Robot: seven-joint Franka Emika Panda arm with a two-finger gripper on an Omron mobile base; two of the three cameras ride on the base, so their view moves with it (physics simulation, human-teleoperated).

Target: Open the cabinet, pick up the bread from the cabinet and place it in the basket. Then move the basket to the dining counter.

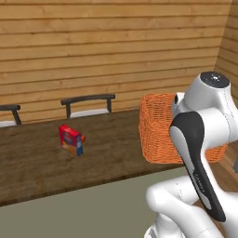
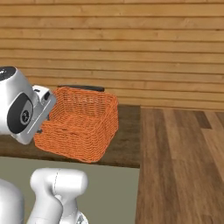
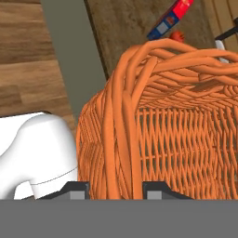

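Tool (image 3: 114, 188) is closed down on the near rim of the basket (image 2: 83, 122): in the hand view the two dark fingertips sit one on each side of the thick woven rim, with the wicker wall pinched between them. Jaws narrow, not fully shut, holding the basket wall.

Basket is orange wicker, rectangular, straight-sided. It sits at the right end of the desk (image 1: 37, 158), over the corner formed by the near edge and the right edge. In the right base view it is tilted, its near bottom edge overhanging the desk's grey-green front. Whether its base touches the top cannot be told.

Bread: cannot be made out; the basket's floor is only partly in view.

A small red, blue and yellow box (image 1: 71, 139) stands upright on the desk, well apart from the basket, towards the left end.

Two dark chair backs (image 1: 88, 103) show along the desk's far edge, against a plank wall. Wood floor beyond the right edge.
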